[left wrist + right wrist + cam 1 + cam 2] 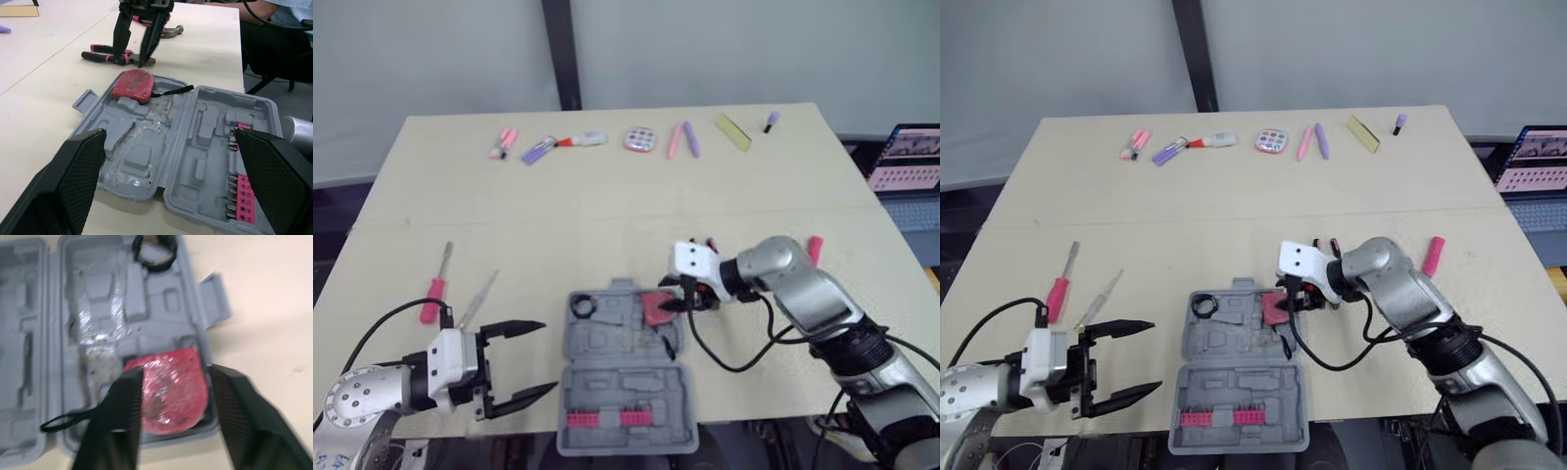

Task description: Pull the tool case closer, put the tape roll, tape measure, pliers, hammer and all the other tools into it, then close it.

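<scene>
Tool case point(622, 384): one, grey, lying open at the near edge of the worktop point(607, 211), around the middle; two red rows of bits point(607, 419) sit in its near half.
Left tool point(548, 356): fingers spread wide and holding nothing, hovering just left of the case.
Screwdrivers: two, on the worktop left of the case, one red-handled point(434, 290) and one clear-handled point(480, 298), lying side by side and apart.
Tape roll point(583, 305): one black ring, seated in the far left corner of the case.
Tape measure point(655, 307): one, red, in the far right corner of the case, its black strap trailing over the tray.
Right tool point(675, 302): fingers parted, poised over the tape measure and flanking it without pinching it.
Pliers point(110, 58): one pair with black-and-pink grips, on the worktop just beyond the case.
Hammer point(168, 32): one, lying past the pliers.
Pink piece point(815, 250): the hammer's handle, right of the right arm.
</scene>
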You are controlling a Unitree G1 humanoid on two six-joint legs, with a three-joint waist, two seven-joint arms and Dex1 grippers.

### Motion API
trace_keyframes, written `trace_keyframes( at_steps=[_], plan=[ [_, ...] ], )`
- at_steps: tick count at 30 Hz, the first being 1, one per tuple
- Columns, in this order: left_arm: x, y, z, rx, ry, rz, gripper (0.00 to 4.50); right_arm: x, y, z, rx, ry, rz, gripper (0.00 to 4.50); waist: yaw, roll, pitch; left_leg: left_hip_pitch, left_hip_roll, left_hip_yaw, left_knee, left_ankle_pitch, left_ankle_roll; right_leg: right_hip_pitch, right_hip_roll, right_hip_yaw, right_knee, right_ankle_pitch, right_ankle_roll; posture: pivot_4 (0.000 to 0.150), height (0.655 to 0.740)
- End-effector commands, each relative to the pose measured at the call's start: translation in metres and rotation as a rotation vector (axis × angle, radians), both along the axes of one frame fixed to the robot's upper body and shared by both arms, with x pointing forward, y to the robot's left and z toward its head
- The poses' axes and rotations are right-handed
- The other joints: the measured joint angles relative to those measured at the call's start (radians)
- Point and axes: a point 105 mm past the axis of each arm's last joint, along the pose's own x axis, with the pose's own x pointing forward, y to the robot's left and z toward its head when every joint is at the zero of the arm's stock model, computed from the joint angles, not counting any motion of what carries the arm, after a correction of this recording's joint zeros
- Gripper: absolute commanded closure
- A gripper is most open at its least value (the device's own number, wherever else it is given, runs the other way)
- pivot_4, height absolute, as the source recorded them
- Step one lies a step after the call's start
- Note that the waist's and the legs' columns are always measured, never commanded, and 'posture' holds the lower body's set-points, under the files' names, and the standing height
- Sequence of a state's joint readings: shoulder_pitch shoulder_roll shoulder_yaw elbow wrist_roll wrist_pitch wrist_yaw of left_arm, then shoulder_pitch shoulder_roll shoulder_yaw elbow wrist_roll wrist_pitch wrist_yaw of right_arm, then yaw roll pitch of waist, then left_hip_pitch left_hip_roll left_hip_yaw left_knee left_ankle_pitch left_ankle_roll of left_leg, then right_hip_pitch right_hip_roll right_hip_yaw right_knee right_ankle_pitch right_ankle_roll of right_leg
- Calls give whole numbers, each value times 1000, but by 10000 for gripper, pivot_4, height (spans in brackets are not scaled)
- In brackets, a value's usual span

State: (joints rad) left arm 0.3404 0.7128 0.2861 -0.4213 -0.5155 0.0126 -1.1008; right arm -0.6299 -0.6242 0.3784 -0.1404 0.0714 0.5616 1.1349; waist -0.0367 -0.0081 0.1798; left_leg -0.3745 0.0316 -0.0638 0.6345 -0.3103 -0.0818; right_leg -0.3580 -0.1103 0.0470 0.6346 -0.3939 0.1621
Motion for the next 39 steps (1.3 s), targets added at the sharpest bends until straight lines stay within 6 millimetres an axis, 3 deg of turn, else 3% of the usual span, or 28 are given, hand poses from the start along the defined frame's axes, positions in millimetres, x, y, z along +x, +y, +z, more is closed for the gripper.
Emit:
trace_keyframes(
  at_steps=[1,7,14,26,39],
  plan=[
    [-2,-3,5,-14,-20,-17,0,5,-1,7,76,-48,-8,27744,1,0,0,0,0,0,0,0,0,0,0,0,0,0,0,1500,7400],
    [-1,-3,6,-8,-24,-17,0,-3,-13,-8,194,7,31,27744,6,0,0,0,0,0,1,0,0,2,0,0,-1,0,0,1500,7400],
    [-1,-2,7,-5,-25,-19,0,3,-24,-28,218,36,4,27744,5,0,0,0,0,0,1,0,0,2,0,0,0,0,0,1500,7400],
    [-2,-2,7,3,-26,-15,0,6,-23,-44,241,56,-17,27744,4,0,0,0,0,0,2,0,0,2,0,0,0,0,0,1500,7400],
    [-1,-3,7,7,-29,-14,0,6,-24,-75,232,118,-73,27744,3,-1,0,3,0,0,2,0,0,5,0,0,-1,0,0,1500,7400]
  ],
)
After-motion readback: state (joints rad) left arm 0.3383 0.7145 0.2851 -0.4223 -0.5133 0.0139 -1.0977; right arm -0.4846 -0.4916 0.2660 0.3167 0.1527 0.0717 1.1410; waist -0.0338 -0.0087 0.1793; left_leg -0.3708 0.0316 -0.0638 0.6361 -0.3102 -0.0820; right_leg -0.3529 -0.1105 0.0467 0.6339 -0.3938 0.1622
